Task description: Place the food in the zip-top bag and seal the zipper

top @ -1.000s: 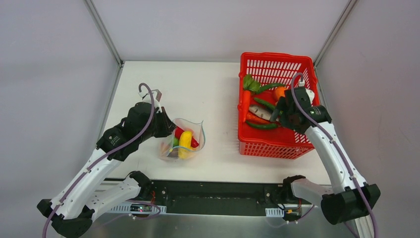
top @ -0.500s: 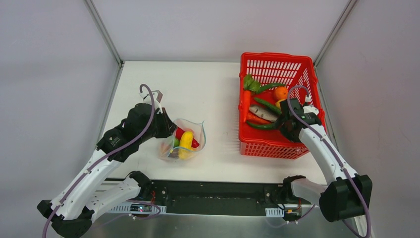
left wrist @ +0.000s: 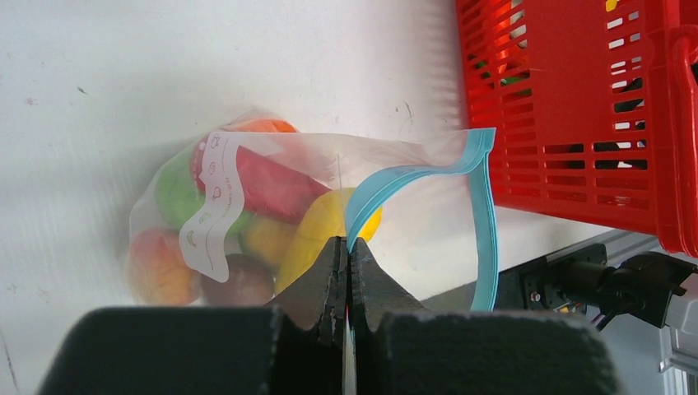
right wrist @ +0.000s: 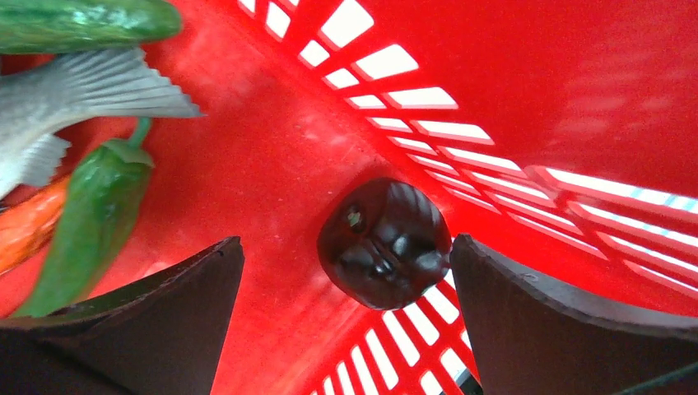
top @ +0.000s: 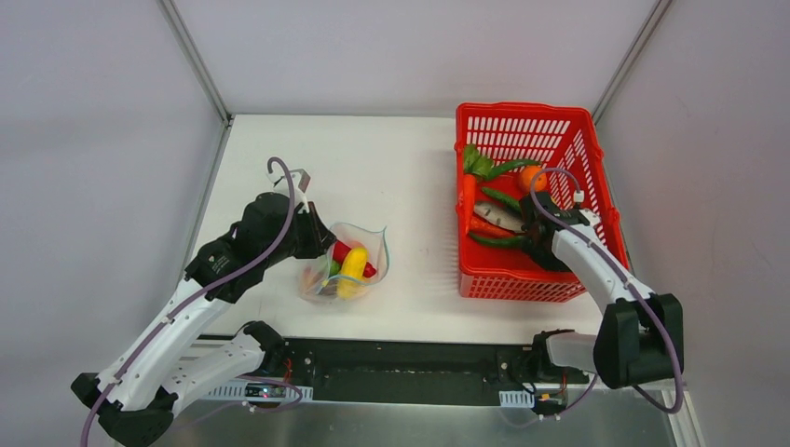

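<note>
Right jaws wider, now lower inside the red basket (top: 522, 110).

red mesh basket (top: 522, 130), teal-blue zipper (left wrist: 487, 230)

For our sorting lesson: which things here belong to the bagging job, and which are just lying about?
Job: zip-top bag; zipper; bagged food; dark purple ball; green pepper; left gripper, shut on the zipper; right gripper, open.
Lying about: red basket; table.
</note>
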Tool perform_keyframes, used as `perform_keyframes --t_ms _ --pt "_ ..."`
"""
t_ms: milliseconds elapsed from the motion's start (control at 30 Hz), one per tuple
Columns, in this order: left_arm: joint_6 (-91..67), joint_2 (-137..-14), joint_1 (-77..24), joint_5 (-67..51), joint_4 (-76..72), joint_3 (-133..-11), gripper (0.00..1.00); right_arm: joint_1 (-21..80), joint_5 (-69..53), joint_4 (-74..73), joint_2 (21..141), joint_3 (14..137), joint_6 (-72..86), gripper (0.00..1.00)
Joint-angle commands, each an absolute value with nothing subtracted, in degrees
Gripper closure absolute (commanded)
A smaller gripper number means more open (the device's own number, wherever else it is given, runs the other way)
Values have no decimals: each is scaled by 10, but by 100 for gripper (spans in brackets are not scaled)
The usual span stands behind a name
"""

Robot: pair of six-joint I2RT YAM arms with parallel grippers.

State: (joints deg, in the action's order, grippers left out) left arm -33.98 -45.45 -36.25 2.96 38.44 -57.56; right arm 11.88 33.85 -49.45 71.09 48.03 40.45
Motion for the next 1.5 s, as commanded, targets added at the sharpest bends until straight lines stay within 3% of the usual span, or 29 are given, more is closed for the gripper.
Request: perform_keyframes --t_ms 0,267,567,667,867,1067,1300,1467 --pt "-335 -462 -355 10 357 -575 100 113 368 -531 744 498 408 0" --pt "-333 -466 -354 10 358 -578 100 125 319 -470 775 476 386 13" --pt "-337 -460 -353 13 361 -574 100 173 283 -454 774 512 360 47" --pt "-337 -459 -353 16 363 -576 100 175 209 -419 751 517 326 52" --pt "-341 -455 -353 17 364 -573 100 176 112 -343 714 488 309 48" --pt "-341 -452 -353 19 369 -575 100 175 213 -436 753 543 294 27" --pt "-344 -454 -353 18 368 -575 100 176 195 -443 714 550 273 22" --pt "-345 -451 -353 16 370 -575 100 163 284 -501 692 560 308 14"
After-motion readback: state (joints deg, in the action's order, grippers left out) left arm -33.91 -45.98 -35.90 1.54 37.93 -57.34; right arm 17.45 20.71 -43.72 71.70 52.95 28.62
